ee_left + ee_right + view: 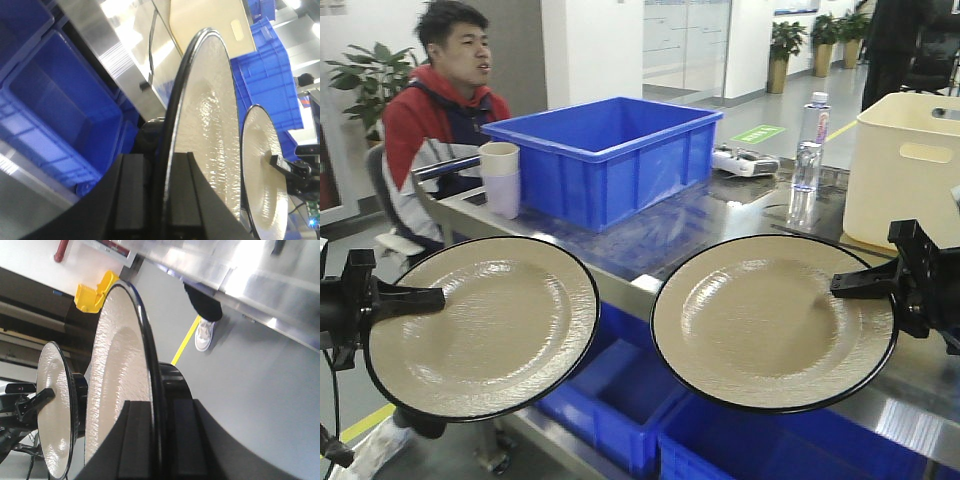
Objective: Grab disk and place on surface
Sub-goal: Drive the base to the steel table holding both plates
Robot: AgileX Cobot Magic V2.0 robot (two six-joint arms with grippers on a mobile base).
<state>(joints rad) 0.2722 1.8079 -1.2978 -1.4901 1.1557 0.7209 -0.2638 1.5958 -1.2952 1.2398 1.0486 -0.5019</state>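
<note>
- The left gripper [425, 297] is clamped on the rim of the left disk [485, 335], a tan plate with a black edge. The left wrist view shows its fingers [132, 200] pressed on both faces of the plate's edge.
- The right gripper [850, 285] is likewise clamped on the rim of the right disk [770, 320], which looks the same as the left one.
- Both disks are held in the air side by side, tilted with their faces toward the front camera. They are close together but not touching.
- The left disk hangs off the bench's near corner. The right disk overlaps the near edge of the shiny steel bench [700, 215] in the front view.
- On the bench stand a large blue bin [610, 150], stacked cups [500, 175], a clear water bottle [808, 160] and a cream tub [910, 170].
- More blue crates [620, 400] sit under the bench.
- A seated person [440, 110] in a red and white jacket is at the far left corner.
</note>
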